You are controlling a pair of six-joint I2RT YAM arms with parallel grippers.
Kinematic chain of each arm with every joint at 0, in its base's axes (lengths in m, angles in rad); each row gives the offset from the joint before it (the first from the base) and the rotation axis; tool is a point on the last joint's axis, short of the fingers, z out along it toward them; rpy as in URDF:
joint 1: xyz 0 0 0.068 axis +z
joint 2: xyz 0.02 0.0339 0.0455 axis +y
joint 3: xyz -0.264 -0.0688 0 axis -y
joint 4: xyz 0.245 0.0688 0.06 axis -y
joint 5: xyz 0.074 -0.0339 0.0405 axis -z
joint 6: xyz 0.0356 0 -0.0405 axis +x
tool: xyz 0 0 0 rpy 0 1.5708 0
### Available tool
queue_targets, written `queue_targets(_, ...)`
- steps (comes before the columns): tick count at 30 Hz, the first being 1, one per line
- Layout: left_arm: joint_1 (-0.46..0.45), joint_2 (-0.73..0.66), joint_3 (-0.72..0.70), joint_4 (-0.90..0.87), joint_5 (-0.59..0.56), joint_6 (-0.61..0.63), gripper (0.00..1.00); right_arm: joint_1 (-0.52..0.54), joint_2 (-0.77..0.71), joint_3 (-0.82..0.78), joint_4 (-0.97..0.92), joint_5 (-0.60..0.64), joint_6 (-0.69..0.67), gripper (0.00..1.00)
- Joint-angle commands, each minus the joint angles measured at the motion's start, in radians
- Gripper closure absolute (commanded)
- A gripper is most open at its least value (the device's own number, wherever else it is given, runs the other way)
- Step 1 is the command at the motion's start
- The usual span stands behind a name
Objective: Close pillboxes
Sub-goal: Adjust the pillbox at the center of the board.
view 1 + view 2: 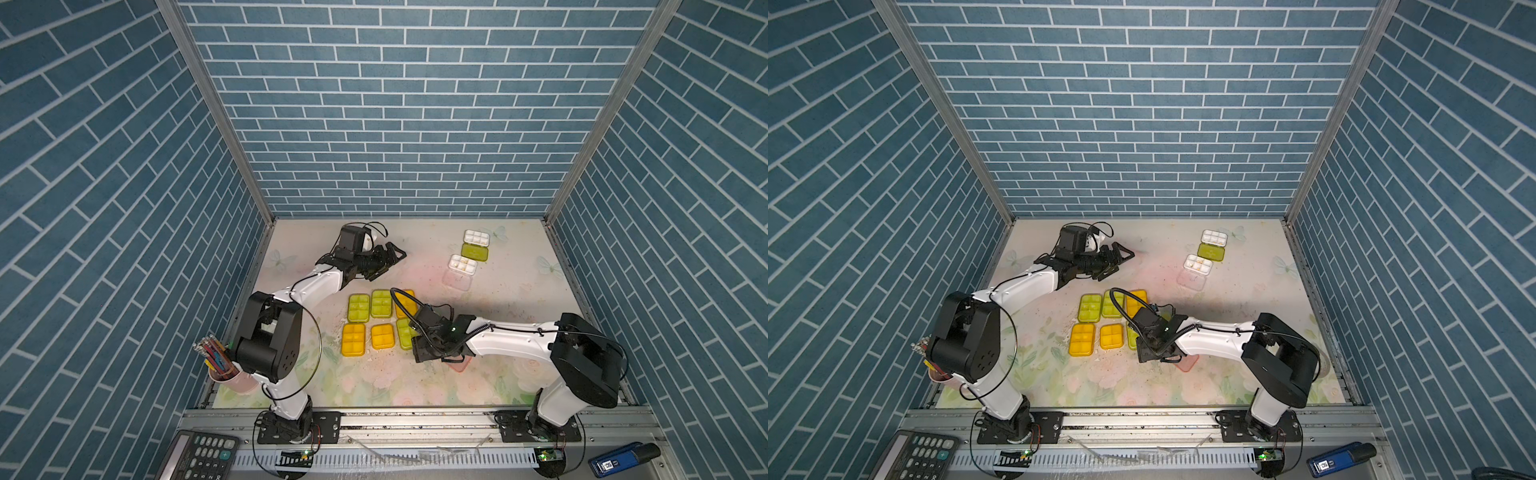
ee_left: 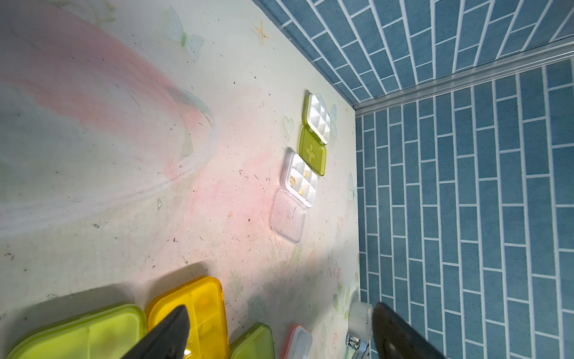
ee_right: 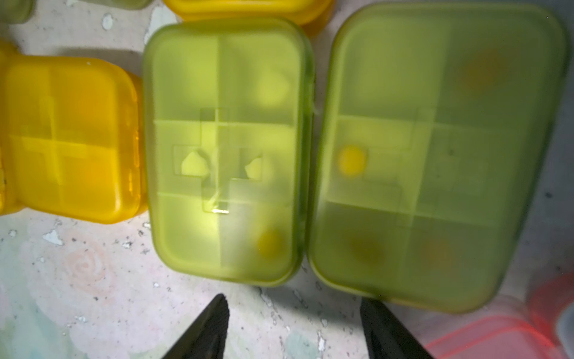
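Top views: in both, a cluster of pillboxes (image 1: 358, 308) with green and yellow lids is seen shut at the middle of the table (image 1: 519, 316), while two open pillboxes (image 1: 462, 264) lie near the far right corner, well apart from it. The right gripper (image 1: 422, 352) is held low at its near right edge; the left gripper (image 1: 390, 262) hangs above bare table. Left wrist view: the left jaws are spread wide and empty, and both open pillboxes are faced. Right wrist view: the right jaws stand apart, nothing gripped, just beside two shut green pillboxes (image 3: 226, 152); a pink pillbox (image 3: 497, 338) appears unfolded beside them. Closing it is judged the step in hand: its lid must be folded over and pressed until it latches.
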Motion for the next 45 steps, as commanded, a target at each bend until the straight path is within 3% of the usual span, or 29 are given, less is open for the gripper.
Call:
queue_targets(1, -0.001, -0.011, 0.024, -0.015, -0.009, 0.02, 0.07, 0.006, -0.013, -0.01, -0.041, 0.024, 0.067, 0.3)
queue_targets(15, -0.003, -0.008, 0.02, -0.015, -0.015, 0.016, 0.07, 0.011, -0.08, -0.107, -0.099, 0.034, 0.134, 0.29)
queue_targets(28, -0.032, 0.009, 0.023, -0.015, -0.013, 0.021, 0.07, 0.011, -0.279, -0.271, -0.236, 0.09, 0.21, 0.29)
queue_targets(37, -0.092, 0.028, 0.044, -0.033, 0.008, 0.039, 0.07, -0.029, -0.35, -0.305, -0.313, 0.142, 0.19, 0.27)
queue_targets(45, -0.177, 0.045, 0.066, -0.052, 0.031, 0.06, 0.07, -0.045, -0.478, -0.244, -0.445, 0.145, 0.142, 0.27)
